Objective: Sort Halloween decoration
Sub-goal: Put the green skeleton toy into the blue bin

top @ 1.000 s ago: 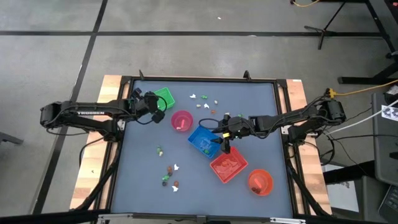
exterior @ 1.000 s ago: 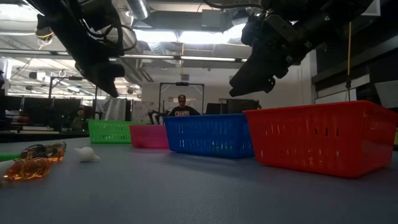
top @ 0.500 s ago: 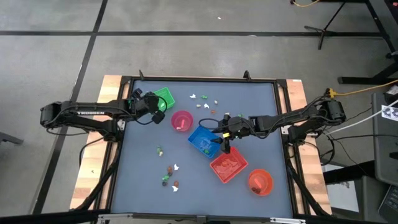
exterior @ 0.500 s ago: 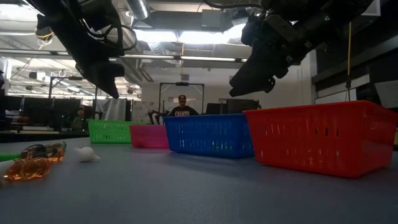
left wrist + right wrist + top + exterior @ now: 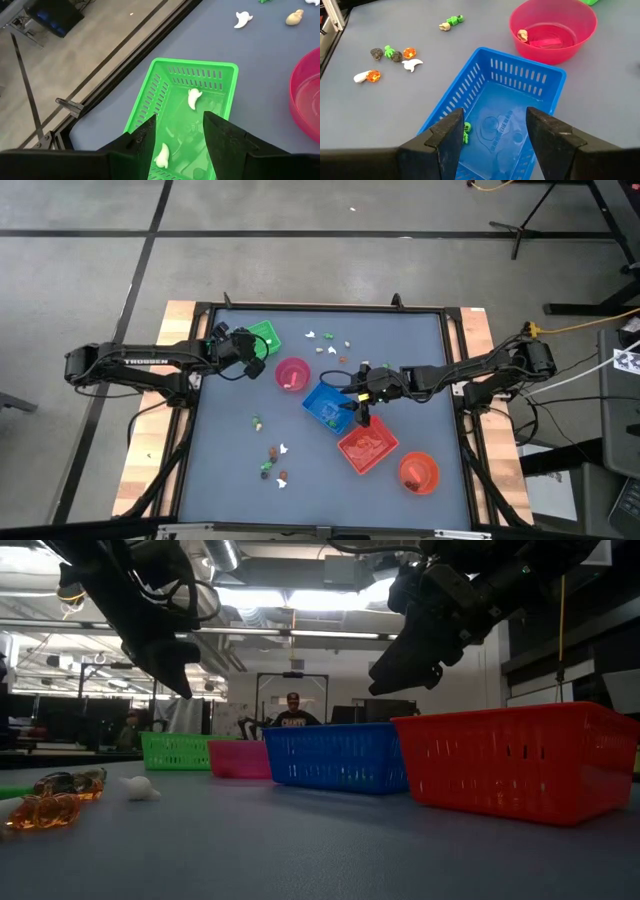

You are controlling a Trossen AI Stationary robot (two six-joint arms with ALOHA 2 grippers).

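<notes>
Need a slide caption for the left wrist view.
Open left hand above green tray holding two white ghosts.

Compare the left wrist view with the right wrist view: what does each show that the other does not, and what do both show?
Only the left wrist view shows the green tray with two white trinkets lying in it, below the open left gripper, and the floor beyond the table edge.

Only the right wrist view shows the blue tray with a small green trinket inside, below the open right gripper, plus a cluster of loose trinkets on the table.

Both show the pink bowl and the grey-blue table top.
</notes>
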